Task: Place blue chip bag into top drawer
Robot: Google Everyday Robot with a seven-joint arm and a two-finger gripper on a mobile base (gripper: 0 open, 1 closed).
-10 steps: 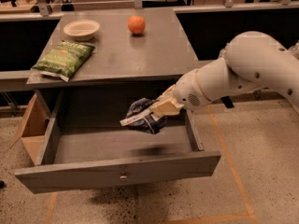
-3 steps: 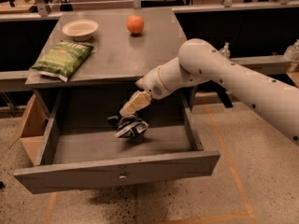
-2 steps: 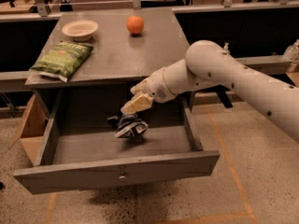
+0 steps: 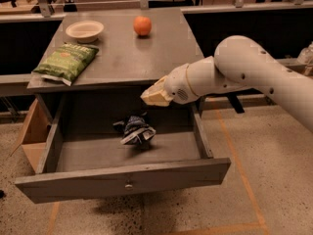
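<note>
- The top drawer (image 4: 122, 182) stands pulled out.
- The blue chip bag (image 4: 136, 130) lies crumpled on the drawer's floor, mid-width and toward the back.
- The gripper (image 4: 155, 95) hangs above the drawer's back, up and to the right of the bag. It is clear of the bag and carries nothing; its width I cannot tell.

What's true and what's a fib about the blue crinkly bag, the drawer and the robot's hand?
1. The small crumpled dark blue foil chip bag lies inside the open grey wooden top drawer. True.
2. The robot's gripper grasps that bag. False: it hovers above it, apart.
3. The round orange fruit is in the drawer. False: it sits on the grey tabletop.
4. The flat green chip bag lies on the tabletop. True.
</note>
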